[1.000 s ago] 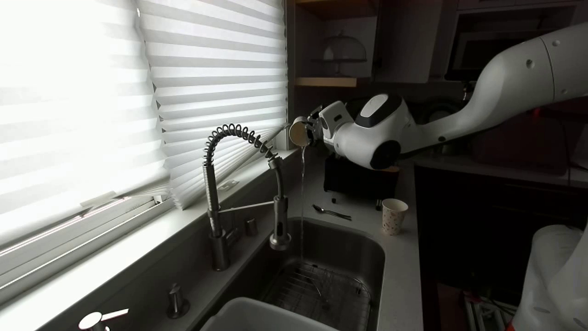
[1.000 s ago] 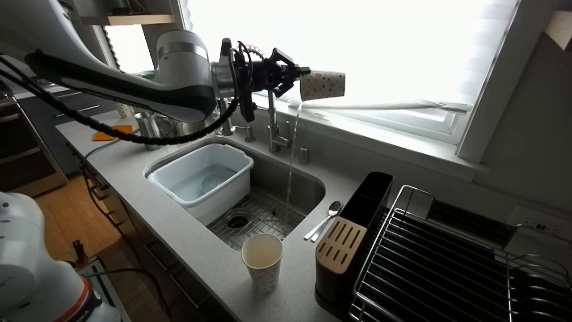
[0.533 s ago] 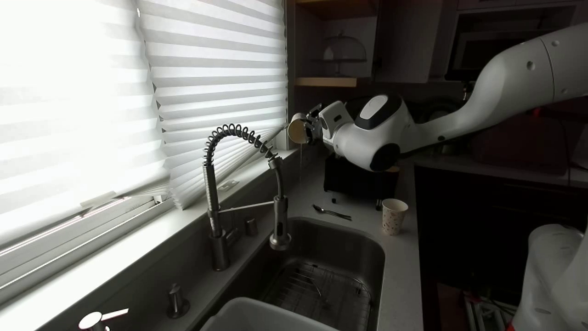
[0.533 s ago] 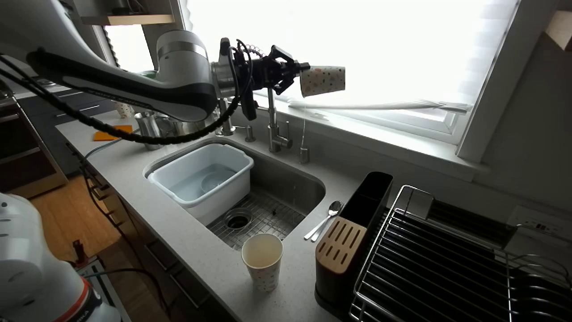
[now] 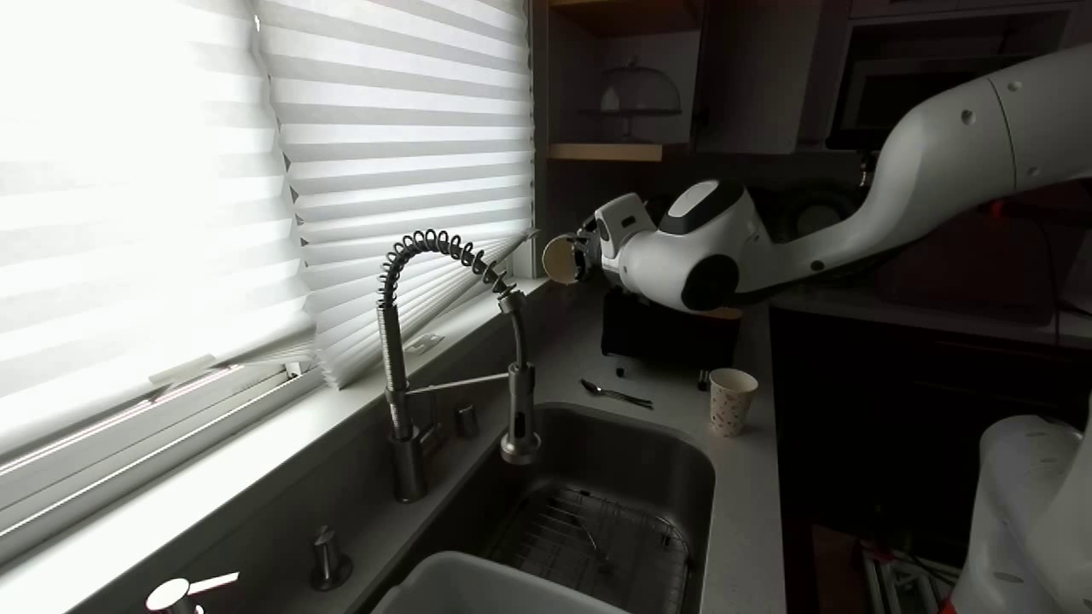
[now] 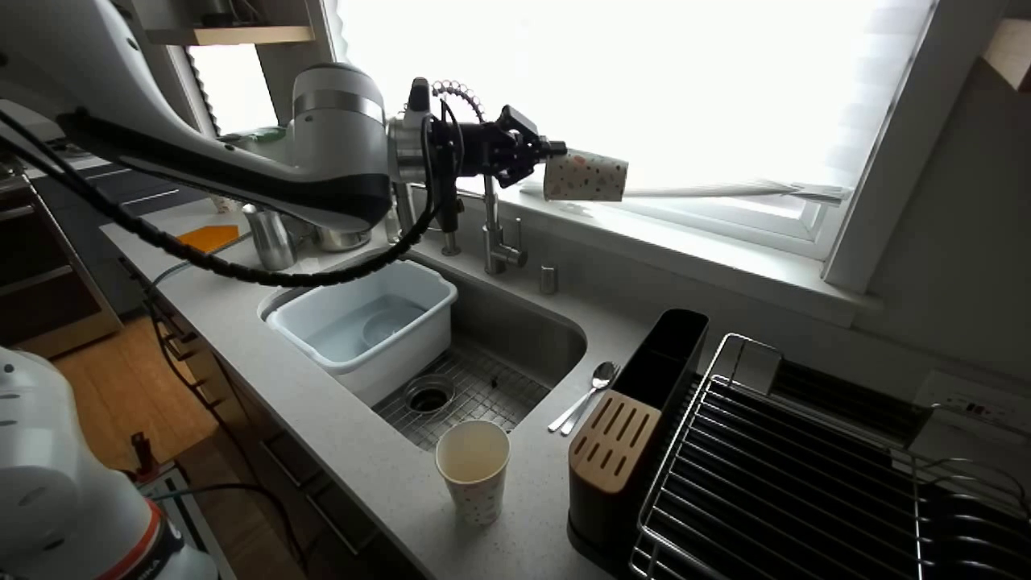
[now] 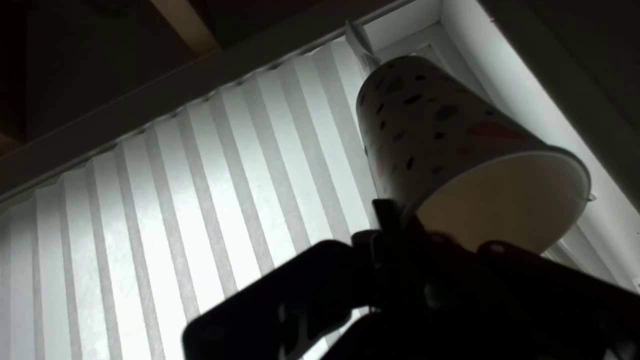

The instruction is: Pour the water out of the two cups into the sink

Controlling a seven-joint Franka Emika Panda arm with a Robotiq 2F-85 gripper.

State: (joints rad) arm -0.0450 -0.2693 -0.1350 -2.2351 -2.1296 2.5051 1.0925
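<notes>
Sideways, speckled tapered cup (image 6: 586,176), pinched by black jointed end effector (image 6: 554,150)

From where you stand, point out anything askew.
In an exterior view, the blind hangs crooked: its bottom edge is low over the sill at one end and higher at the other. The cup in the pincer is tipped sideways, but that fits pouring.
</notes>
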